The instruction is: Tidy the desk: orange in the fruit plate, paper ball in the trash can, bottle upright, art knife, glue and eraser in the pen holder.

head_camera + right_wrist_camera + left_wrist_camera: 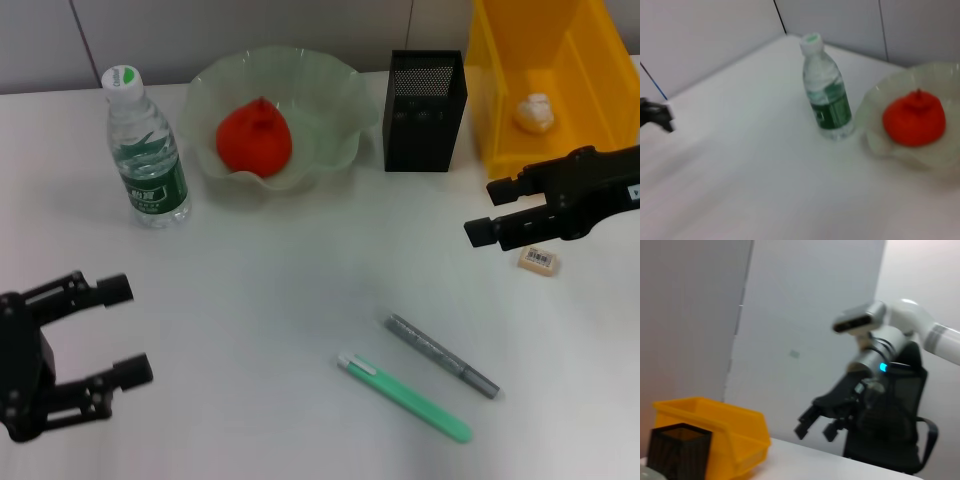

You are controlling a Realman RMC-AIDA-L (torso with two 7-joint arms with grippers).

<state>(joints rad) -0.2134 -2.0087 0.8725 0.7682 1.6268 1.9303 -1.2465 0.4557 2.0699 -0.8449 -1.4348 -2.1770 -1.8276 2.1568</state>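
White matte desk surface (290, 300) running from 6 to 12 o'clock in the head view, backed at 12 o'clock by pale grey wall panels (250, 25) with thin dark vertical seams; black mesh office chair (900, 425) beyond the desk's edge.

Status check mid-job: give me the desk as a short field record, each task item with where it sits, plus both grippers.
orange: in the fruit plate
paper ball: inside the trash can
bottle: upright, beside the plate
eraser: on the desk, in front of the trash can
pen holder: between plate and trash can; contents not visible
green art knife: flat on the desk
grey pen-shaped stick: flat beside the knife
right gripper: open, near the eraser
left gripper: open, at the near left, holding nothing
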